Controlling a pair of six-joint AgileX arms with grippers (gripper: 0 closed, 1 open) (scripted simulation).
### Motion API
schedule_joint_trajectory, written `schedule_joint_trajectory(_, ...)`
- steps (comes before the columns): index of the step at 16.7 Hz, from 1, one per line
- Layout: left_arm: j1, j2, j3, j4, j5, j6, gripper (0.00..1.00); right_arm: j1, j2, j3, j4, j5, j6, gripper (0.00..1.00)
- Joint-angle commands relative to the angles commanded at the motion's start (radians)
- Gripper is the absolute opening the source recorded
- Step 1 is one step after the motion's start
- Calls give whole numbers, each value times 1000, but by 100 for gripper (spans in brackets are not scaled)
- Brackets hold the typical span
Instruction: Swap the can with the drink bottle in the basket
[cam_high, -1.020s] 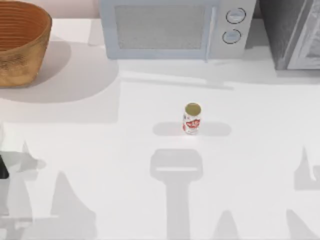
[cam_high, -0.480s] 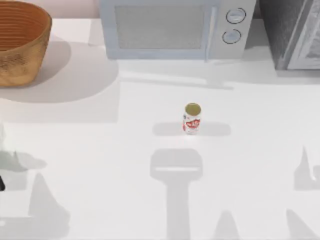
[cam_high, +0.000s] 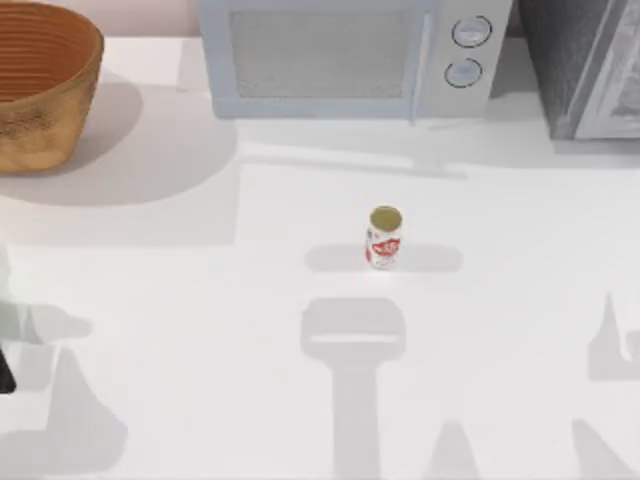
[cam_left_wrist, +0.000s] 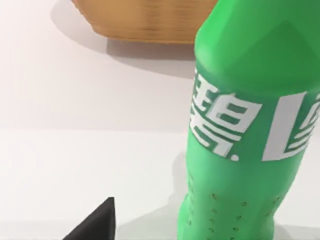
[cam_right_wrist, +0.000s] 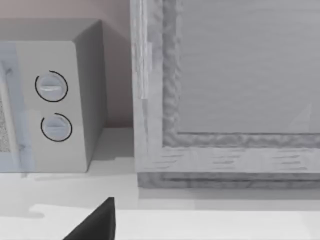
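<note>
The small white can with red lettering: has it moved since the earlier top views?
No. The small white can with red lettering stands in the same spot below the grey microwave.

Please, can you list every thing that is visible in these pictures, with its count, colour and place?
can: one, white with red lettering and dull gold top, upright near the table's middle.
basket: one, tan outside and orange-brown inside, far left corner of the table.
drink bottle: one, green with white lettering, upright close before the left wrist camera, the basket behind it.
microwave: one, pale grey with two round dials, along the far edge.
grey cabinet: one, grey, far right, beside the microwave.
table: one, white, under everything.
left hand: one, black, at the top view's left edge.
right hand: one, a black tip in the right wrist view, facing microwave and cabinet.
</note>
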Motion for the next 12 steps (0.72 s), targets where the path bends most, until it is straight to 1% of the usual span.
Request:
schedule_joint_trajectory(4, -23, -6, 47, -8, -23, -8, 100, 0, 0, 0, 0, 0, 0, 100)
schedule_joint_trajectory(12, -108, 25, 163, -86, -106, -30, 100, 0, 0, 0, 0, 0, 0, 100)
